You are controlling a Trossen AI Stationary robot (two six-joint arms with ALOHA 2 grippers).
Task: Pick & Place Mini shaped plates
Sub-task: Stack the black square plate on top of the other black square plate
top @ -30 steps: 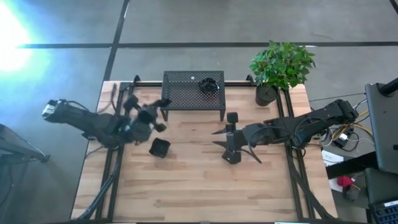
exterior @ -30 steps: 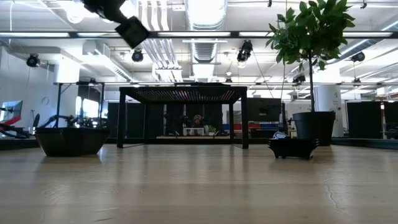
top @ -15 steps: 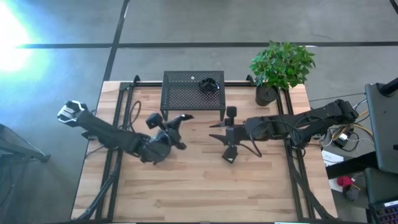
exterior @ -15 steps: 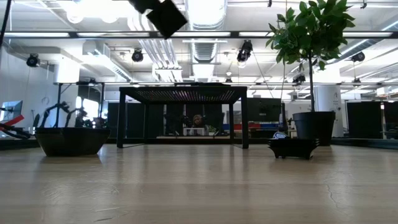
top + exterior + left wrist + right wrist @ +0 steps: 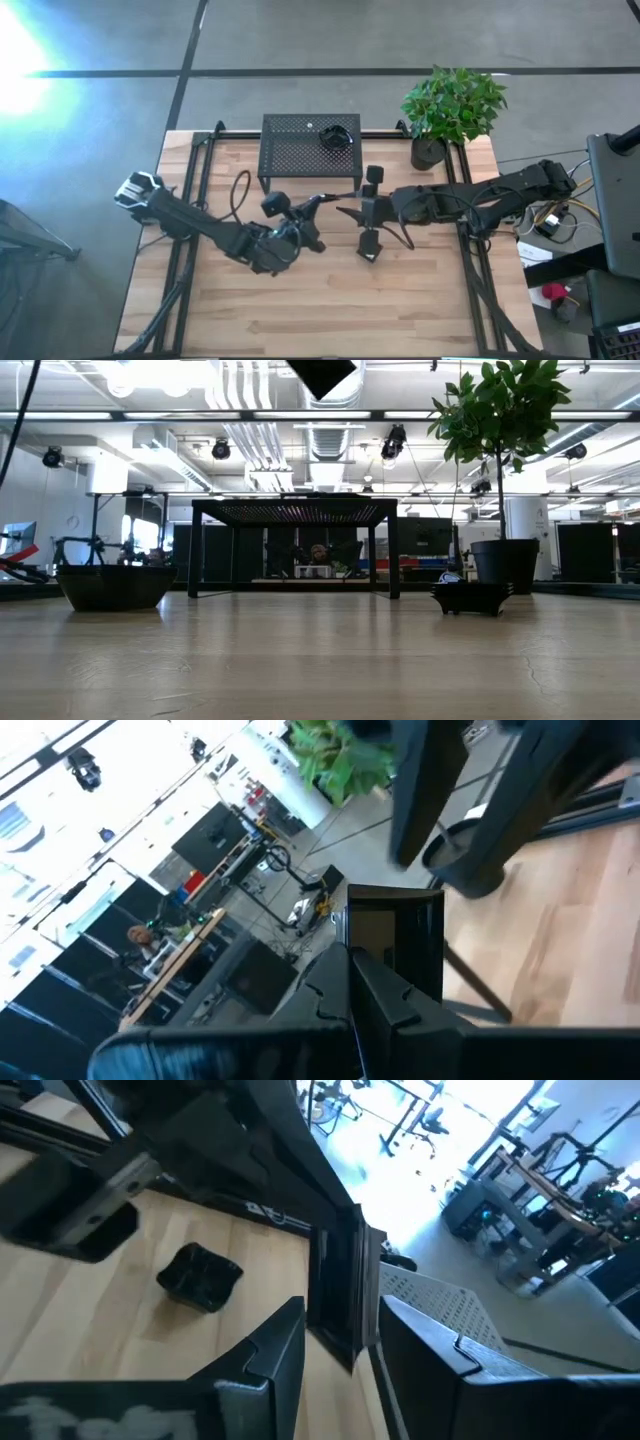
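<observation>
My left gripper (image 5: 312, 203) reaches level over the table's middle, shut on a small black square plate (image 5: 395, 940). In the low view the plate shows high up (image 5: 320, 370). My right gripper (image 5: 355, 212) faces it from the right. Its open fingers stand on either side of the plate (image 5: 340, 1295), which is seen edge-on, with a narrow gap on each side. Another black mini plate (image 5: 200, 1275) rests on the wood by its base, and the low view shows it on the left (image 5: 110, 585). A smaller dish (image 5: 470, 597) sits farther right. My left gripper pinches the square plate by one edge (image 5: 358, 960) between its two fingers. The fingers come level from the table's left. The plate stands on edge, lifted clear of the table, and reaches out beyond the fingertips toward the right gripper.
The black mesh stand (image 5: 310, 150) is at the far middle with a dark dish (image 5: 338, 138) on top. A potted plant (image 5: 430, 150) stands at the far right. The table's near half is bare wood (image 5: 320, 300). The left arm (image 5: 200, 225) slants across the left side.
My left gripper has swung from beside the stand's left leg toward the table's right, rolling as it went. It has carried the square plate high above the table up to my right gripper. The plates on the table have stayed put.
</observation>
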